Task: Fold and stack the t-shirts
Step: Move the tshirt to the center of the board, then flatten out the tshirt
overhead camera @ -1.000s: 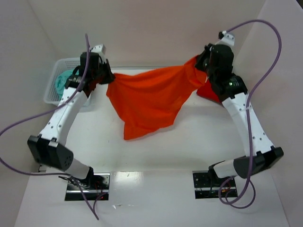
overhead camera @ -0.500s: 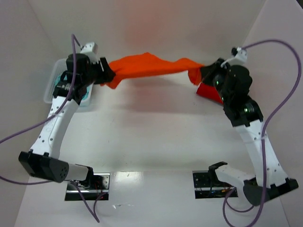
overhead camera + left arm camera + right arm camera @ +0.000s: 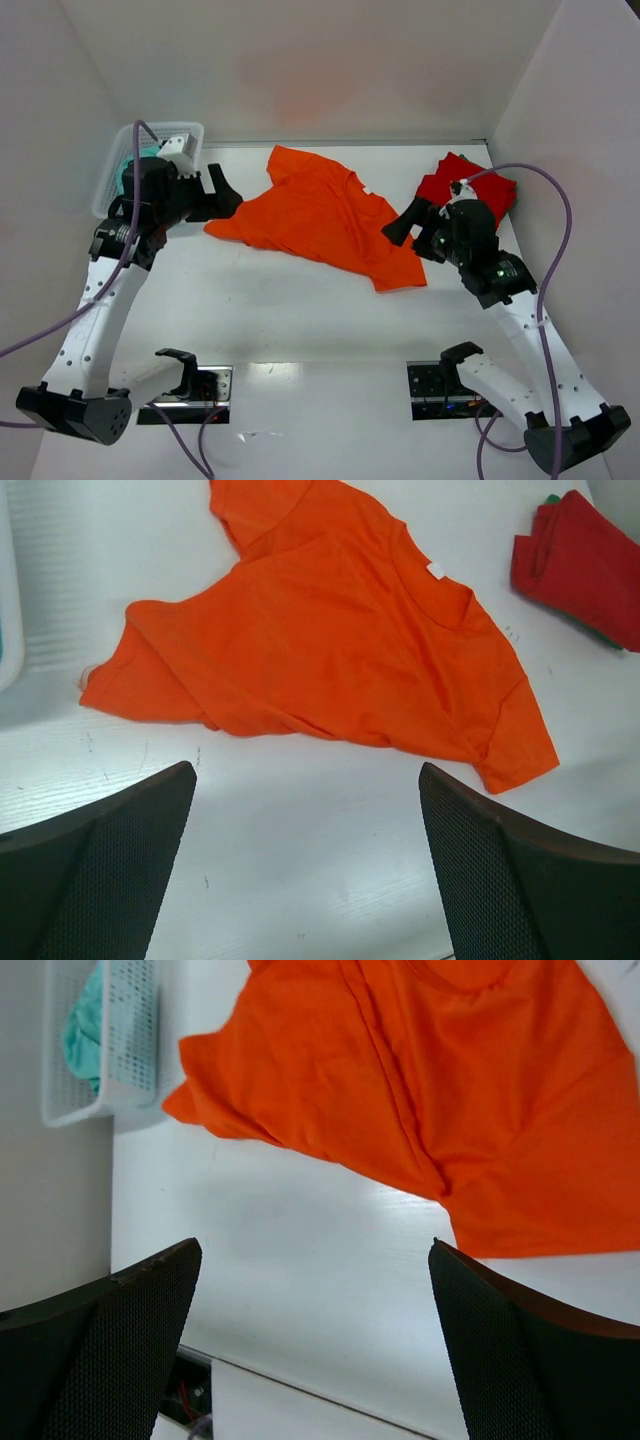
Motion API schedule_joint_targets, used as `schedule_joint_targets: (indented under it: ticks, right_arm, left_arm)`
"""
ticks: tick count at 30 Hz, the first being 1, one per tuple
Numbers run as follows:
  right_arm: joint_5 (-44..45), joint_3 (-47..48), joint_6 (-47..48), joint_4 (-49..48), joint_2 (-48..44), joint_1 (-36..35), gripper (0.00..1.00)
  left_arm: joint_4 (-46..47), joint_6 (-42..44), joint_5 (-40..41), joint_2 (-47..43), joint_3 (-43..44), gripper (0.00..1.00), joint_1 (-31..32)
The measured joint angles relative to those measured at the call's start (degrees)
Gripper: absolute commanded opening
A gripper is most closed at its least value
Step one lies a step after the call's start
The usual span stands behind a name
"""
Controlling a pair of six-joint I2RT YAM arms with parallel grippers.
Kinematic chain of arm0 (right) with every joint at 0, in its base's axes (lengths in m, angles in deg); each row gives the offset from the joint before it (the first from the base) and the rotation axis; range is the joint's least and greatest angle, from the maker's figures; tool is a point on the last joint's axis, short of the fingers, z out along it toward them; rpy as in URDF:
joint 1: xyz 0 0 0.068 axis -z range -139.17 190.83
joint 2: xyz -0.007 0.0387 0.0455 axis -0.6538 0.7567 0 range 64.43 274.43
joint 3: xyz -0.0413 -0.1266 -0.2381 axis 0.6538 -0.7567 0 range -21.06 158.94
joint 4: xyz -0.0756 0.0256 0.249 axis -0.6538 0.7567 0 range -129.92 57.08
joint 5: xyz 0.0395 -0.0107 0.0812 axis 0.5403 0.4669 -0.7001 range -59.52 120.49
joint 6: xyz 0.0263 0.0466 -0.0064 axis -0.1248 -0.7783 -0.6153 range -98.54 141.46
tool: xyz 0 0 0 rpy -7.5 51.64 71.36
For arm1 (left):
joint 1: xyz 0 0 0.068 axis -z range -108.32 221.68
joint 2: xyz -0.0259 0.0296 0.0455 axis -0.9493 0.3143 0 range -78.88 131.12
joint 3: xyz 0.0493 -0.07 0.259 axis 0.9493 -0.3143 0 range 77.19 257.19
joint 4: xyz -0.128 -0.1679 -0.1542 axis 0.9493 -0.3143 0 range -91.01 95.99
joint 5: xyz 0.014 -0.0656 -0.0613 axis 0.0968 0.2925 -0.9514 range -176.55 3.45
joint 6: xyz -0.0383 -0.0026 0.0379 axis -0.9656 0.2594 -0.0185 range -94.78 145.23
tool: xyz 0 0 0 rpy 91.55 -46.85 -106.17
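Observation:
The bright orange t-shirt (image 3: 320, 215) lies spread and a little rumpled on the white table, collar toward the back right. It also shows in the left wrist view as the orange t-shirt (image 3: 330, 650) and in the right wrist view (image 3: 420, 1090). The red t-shirt (image 3: 472, 183) sits folded at the back right, also visible from the left wrist (image 3: 585, 565). My left gripper (image 3: 218, 197) hovers open just off the orange shirt's left sleeve, nothing between its jaws (image 3: 305, 780). My right gripper (image 3: 405, 225) stands open at the shirt's right edge, jaws empty (image 3: 315, 1250).
A white mesh basket (image 3: 115, 175) holding a teal cloth (image 3: 135, 165) stands at the back left, right behind the left arm; it shows in the right wrist view too (image 3: 110, 1050). White walls close the back and both sides.
Both grippers opened and let go of the orange t-shirt. It dropped from being stretched in the air onto the table, and both arms drew back toward the near side.

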Motion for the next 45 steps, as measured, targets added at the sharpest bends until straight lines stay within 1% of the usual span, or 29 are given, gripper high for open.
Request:
schedule_joint_targets:
  ticks: [4,8,13,16,22,24,28,32,37,40,42,45]
  right_arm:
    - [0.3,0.8,0.0,-1.6,1.5,0.0,1.0]
    - [0.4,-2.4,0.1,-3.9,3.4,0.0,1.0]
    - [0.2,-4.4,0.1,-5.8,5.3,0.0,1.0]
    - [0.1,-5.8,0.0,-8.2,7.4,0.0,1.0]
    - [0.3,-6.8,0.0,-11.6,12.0,0.0,1.0]
    - [0.5,-6.8,0.1,-12.5,13.5,0.0,1.0]
    - [1.3,-6.8,0.3,-13.2,15.2,0.0,1.0]
    - [1.7,-6.8,0.4,-14.3,15.5,0.0,1.0]
    - [1.9,-6.8,0.4,-15.2,15.5,0.0,1.0]
    - [1.9,-6.8,0.4,-15.3,15.5,0.3,1.0]
    - [1.9,-6.8,0.4,-15.2,15.5,0.3,1.0]
    - [1.9,-6.8,0.5,-15.2,15.5,0.9,1.0]
  left_arm:
    - [0.6,0.1,-2.1,1.6,-0.9,1.0,-0.1]
    - [1.5,0.1,-1.9,4.9,-3.7,1.0,-0.1]
    - [4.5,0.2,-2.2,12.7,-5.0,1.0,-0.1]
    - [5.8,0.5,-3.1,20.4,-1.7,1.0,0.7]
    - [10.0,1.6,-2.1,40.1,12.0,1.0,5.8]
    - [10.4,1.6,-1.2,43.2,14.6,1.0,7.0]
    - [12.6,1.5,3.0,52.2,24.7,1.0,10.0]
    - [13.7,0.7,7.8,62.7,37.8,1.0,12.0]
    - [15.1,-2.5,12.9,72.0,47.0,0.97,13.7]
    - [14.2,-3.7,16.9,77.5,52.4,0.97,14.7]
    - [12.1,-4.3,19.1,82.4,59.0,0.97,15.4]
    - [8.6,-4.8,21.9,91.0,72.0,0.97,16.2]
